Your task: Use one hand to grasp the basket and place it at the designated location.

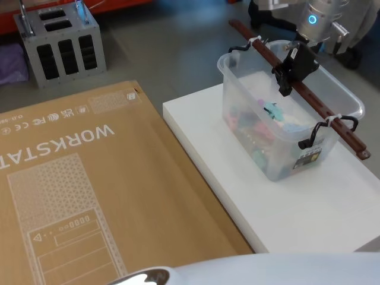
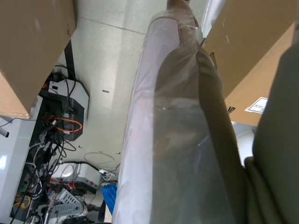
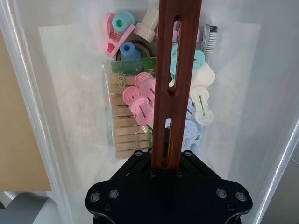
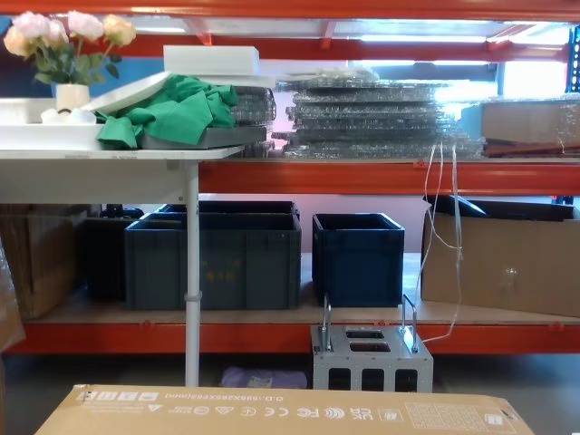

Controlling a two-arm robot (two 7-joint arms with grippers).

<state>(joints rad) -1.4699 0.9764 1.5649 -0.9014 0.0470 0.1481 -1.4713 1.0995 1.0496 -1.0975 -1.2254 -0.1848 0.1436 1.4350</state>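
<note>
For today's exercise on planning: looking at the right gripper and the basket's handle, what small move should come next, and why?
Probably a short straight lift. The right gripper looks closed around the middle of the handle, while the basket rests on the white platform, so raising it clears the surface before carrying.

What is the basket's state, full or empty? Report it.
Partly filled. The basket holds clothespins and small coloured plastic pieces across its bottom, seen below the handle in the right gripper jaws.

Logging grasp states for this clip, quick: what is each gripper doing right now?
Right gripper: shut on the reddish-brown bar handle of the basket, near the bar's middle.
Left gripper: cannot be told; its fingers aren't visible.
</note>
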